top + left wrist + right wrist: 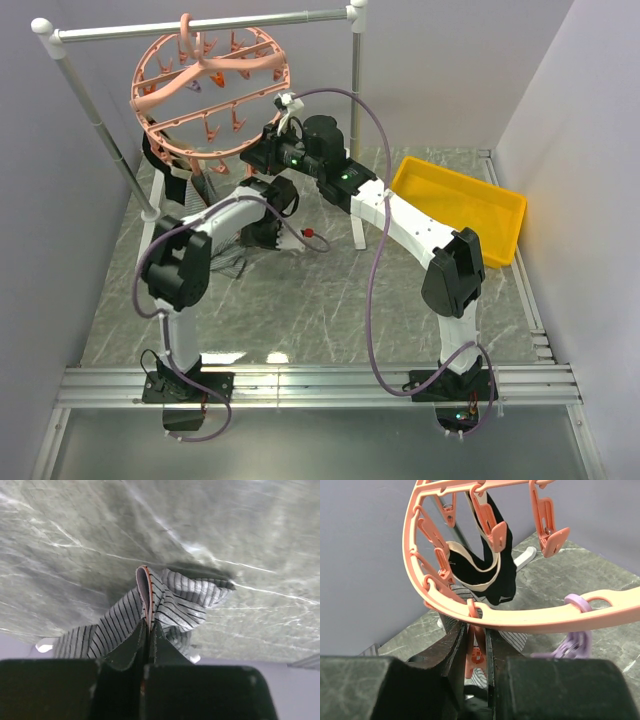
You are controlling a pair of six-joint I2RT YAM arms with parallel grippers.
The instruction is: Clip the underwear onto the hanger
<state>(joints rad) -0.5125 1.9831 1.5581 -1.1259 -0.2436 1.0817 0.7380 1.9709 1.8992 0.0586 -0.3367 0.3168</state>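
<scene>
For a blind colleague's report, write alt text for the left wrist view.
The left hand is shut on a fold of the grey striped underwear, pinching its orange-edged hem. The rest of the cloth bunches beyond the hand, with the grey-green marbled table behind it.

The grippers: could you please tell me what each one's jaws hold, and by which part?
The left gripper: the underwear, pinched at a folded edge. The right gripper: an orange clip hanging under the hanger.
</scene>
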